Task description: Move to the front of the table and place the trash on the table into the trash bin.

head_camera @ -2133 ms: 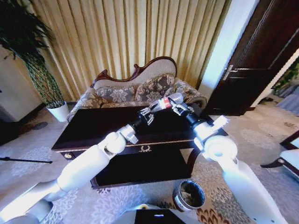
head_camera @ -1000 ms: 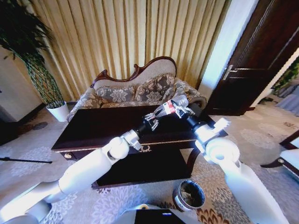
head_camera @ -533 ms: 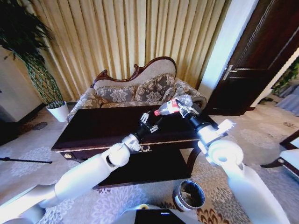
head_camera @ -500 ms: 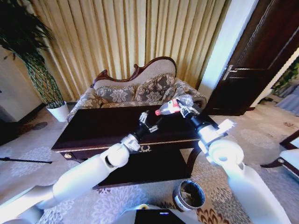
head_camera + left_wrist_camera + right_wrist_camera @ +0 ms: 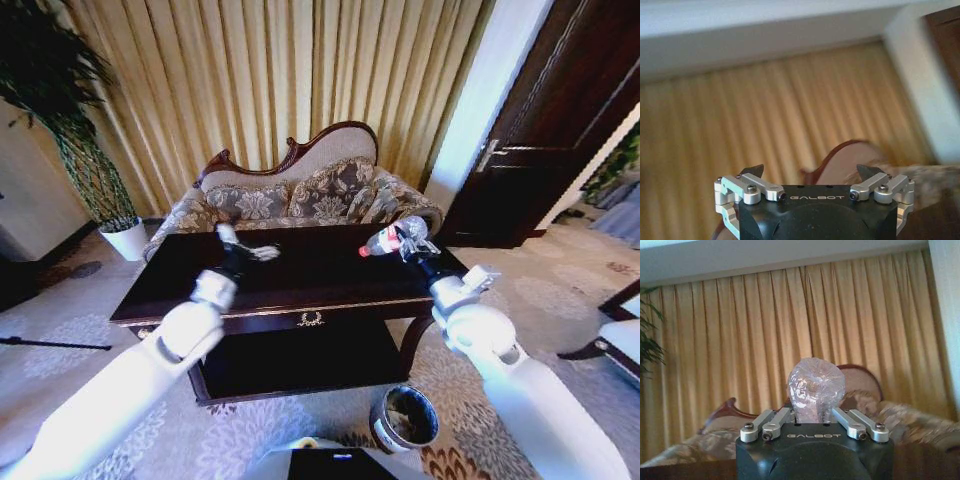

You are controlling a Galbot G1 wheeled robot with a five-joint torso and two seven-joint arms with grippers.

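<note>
The dark glossy table (image 5: pixel 330 285) stands in front of me, gold emblem on its front edge. My right gripper (image 5: pixel 408 243) is raised over the table's right end and shut on the clear plastic bottle (image 5: pixel 383 241), whose red label points left. In the right wrist view the bottle's clear base (image 5: pixel 816 384) sits between the fingers (image 5: pixel 769 422) of the right gripper (image 5: pixel 815 416). My left gripper (image 5: pixel 248 250) hovers over the table's left part. In the left wrist view the left gripper (image 5: pixel 810 171) is open and holds nothing. The round dark trash bin (image 5: pixel 405 418) stands on the carpet at the table's front right.
A patterned sofa (image 5: pixel 300 195) stands behind the table against gold curtains. A white plant pot (image 5: pixel 128 238) is at the far left. A dark door (image 5: pixel 560 130) is at the right, and a chair edge (image 5: pixel 622 335) at the far right.
My left arm has swung away from the bottle to the table's left part, its gripper open. The right gripper keeps the bottle and has shifted slightly right.
</note>
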